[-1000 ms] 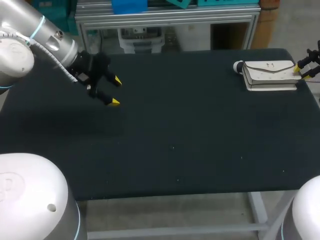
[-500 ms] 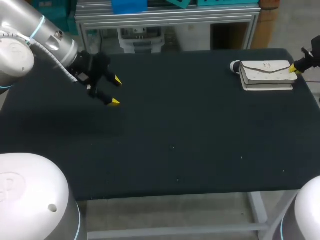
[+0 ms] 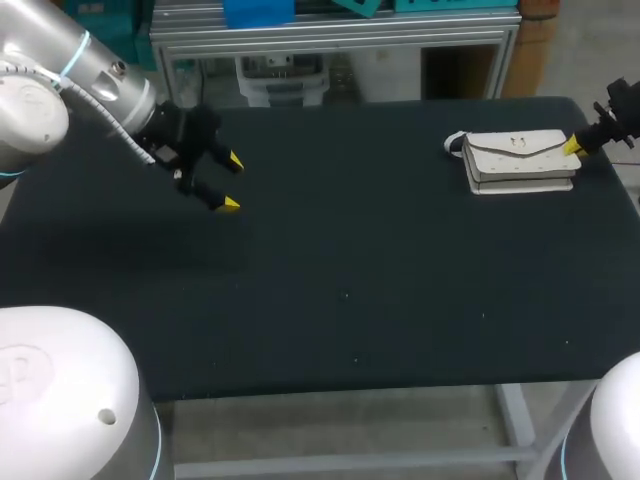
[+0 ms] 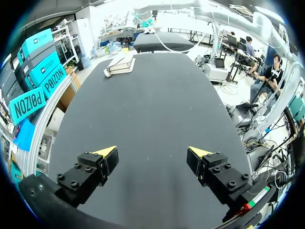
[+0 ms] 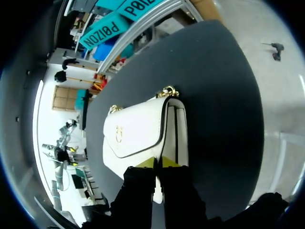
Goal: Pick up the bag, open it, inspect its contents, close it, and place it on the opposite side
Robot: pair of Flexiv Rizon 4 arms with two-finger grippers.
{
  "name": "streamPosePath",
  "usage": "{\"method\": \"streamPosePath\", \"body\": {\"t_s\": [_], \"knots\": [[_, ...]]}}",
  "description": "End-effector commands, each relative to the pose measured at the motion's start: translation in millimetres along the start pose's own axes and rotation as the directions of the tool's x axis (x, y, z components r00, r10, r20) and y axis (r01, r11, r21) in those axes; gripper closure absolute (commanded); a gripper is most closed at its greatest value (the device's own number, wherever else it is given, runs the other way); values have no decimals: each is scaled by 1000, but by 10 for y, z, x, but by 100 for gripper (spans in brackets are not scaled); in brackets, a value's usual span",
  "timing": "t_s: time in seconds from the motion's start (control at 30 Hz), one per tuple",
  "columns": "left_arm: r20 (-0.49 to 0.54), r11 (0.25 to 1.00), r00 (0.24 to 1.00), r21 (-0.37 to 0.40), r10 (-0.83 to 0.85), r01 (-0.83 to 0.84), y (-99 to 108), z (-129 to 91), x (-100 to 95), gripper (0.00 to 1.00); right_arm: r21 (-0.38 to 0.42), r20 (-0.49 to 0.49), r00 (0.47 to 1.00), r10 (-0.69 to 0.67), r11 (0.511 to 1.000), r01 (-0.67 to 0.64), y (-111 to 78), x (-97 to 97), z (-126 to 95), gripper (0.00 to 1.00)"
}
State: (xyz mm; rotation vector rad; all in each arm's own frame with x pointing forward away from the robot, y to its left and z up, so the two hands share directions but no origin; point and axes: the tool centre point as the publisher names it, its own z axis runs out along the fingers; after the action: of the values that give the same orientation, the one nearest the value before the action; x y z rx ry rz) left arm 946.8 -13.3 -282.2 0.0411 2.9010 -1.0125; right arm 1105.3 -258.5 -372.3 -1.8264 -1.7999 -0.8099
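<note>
A white flap bag (image 3: 520,160) with gold fittings lies flat at the table's far right. My right gripper (image 3: 573,146) is at the bag's right end. In the right wrist view its yellow tips (image 5: 162,162) are pressed together on the near edge of the bag (image 5: 143,136), with a thin white sliver pinched between the fingers. My left gripper (image 3: 230,182) hangs wide open above the table's far left, holding nothing. From the left wrist view, the bag (image 4: 121,64) is far ahead of the open gripper (image 4: 152,155).
The black table (image 3: 350,280) has nothing else on it. Its right edge runs close behind the right gripper, and a metal frame stands beyond the far edge.
My right gripper closed on the bag's right end, and the bag slid leftward and slightly nearer with it. The left arm stayed still.
</note>
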Motion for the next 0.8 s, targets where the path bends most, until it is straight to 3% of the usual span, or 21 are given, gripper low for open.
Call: {"method": "streamPosePath", "body": {"t_s": [0.03, 0.13, 0.37, 0.8], "knots": [[1, 1000, 1000, 3, 1, -1, 6, 8, 0, 0, 8, -11, 1000, -1, 1000, 1, -59, 81, 65, 100], [1, 1000, 1000, 3, 1, -1, 6, 8, 0, 0, 14, -4, 1000, -8, 1000, 8, -141, 180, 126, 100], [1, 1000, 1000, 3, 1, -1, 6, 8, 0, 0, -13, 32, 999, -11, 1000, 11, -479, 631, 369, 100], [1, 1000, 1000, 3, 1, -1, 6, 8, 0, 0, -13, 32, 999, -11, 1000, 11, -479, 631, 369, 100]]}}
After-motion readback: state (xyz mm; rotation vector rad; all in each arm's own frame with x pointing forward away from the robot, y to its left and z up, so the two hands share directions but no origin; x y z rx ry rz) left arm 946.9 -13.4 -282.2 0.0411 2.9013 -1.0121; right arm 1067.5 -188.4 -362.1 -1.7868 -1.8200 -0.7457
